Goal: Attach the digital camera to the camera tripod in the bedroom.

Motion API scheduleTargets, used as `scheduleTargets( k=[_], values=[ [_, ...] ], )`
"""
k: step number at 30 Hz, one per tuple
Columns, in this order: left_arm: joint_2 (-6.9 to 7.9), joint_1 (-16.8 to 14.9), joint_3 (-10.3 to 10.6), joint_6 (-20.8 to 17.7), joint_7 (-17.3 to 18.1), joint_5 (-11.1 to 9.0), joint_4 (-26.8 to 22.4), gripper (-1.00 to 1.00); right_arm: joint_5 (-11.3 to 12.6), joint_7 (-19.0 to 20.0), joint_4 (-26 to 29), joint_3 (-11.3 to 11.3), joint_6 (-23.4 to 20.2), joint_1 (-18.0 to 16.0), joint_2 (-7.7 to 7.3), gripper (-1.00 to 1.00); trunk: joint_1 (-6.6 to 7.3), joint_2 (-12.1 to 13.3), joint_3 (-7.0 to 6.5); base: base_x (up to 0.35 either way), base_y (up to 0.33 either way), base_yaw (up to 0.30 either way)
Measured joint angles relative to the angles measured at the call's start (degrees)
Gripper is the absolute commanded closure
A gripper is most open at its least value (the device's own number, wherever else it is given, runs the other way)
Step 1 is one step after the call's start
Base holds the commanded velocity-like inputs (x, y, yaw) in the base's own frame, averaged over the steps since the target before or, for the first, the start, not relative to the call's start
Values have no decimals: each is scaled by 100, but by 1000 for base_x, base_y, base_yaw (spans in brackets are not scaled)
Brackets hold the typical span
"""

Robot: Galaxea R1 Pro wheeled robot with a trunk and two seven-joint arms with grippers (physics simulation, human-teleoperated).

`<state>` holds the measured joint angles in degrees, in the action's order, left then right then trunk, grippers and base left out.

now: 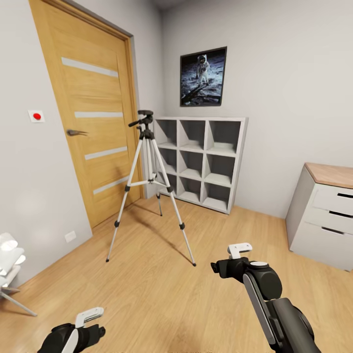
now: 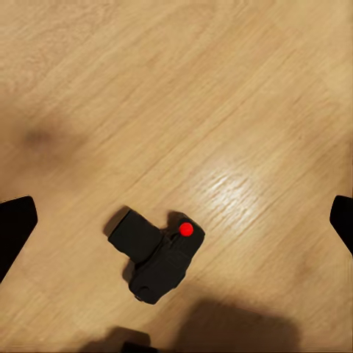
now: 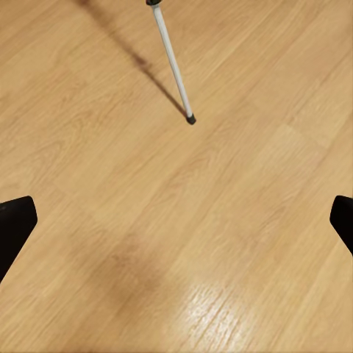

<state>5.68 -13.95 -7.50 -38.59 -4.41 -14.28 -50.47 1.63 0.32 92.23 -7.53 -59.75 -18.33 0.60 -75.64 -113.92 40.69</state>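
Camera lies on the wood floor under your left hand, whose fingers are spread wide and empty; nothing is picked up yet. Your right hand is spread too. Tripod stands ahead by the door, floor between looks clear.

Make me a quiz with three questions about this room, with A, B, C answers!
1. Where is the camera?
A. on the floor
B. on the tripod
C. in the shelf

2. What colour is the dot on the camera?
A. blue
B. red
C. green

3. What is the left gripper doing?
A. squeezing the camera
C. holding a leg
B. open above the camera

Answers: 1 A, it lies on the wood planks; 2 B, the dot is red; 3 B, the fingers stand wide apart, the camera untouched between them.
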Motion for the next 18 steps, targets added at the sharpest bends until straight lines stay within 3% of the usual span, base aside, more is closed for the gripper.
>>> scheduleTargets(
  k=[18],
  values=[
    [-49,-25,40,-248,68,-29,17,-100,0,0,0,12,0,-5,9,-100,-396,-722,323,0,5,0]
  ],
)
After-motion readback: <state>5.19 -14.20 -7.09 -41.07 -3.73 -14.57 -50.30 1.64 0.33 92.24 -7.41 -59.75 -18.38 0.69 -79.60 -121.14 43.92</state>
